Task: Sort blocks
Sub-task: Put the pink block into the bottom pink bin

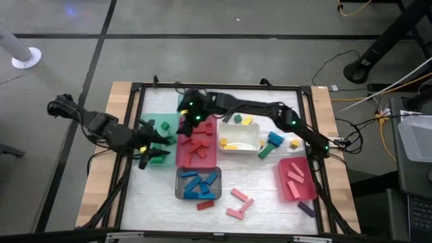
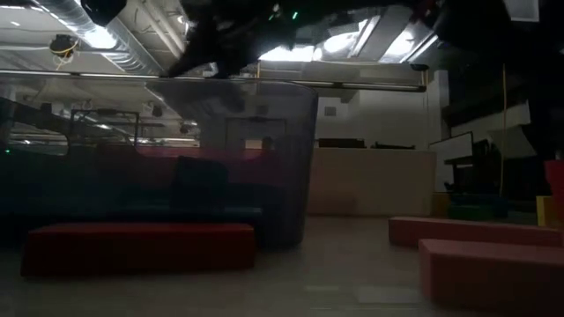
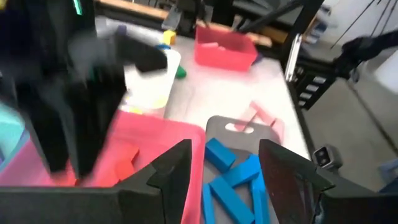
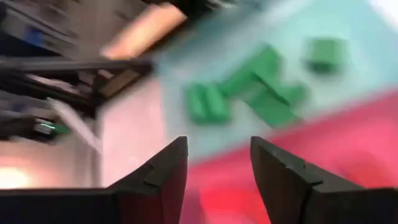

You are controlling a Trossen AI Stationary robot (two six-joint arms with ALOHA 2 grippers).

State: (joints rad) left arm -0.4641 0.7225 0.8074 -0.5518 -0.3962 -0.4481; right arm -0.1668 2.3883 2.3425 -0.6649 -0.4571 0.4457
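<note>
High view: right claw [image 1: 187,120], fingers parted and empty, hangs over the red tray [image 1: 196,144] at its 11 o'clock corner; left claw [image 1: 156,147], also parted and empty, sits at the green tray [image 1: 154,122].

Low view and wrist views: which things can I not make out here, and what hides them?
- Low view: the arms are dark silhouettes, no gripper discernible; the red block lies across the left half of the foreground.
- Right wrist view: motion blur smears the green blocks; count unclear.
- High view: the right arm covers part of the red tray.
</note>
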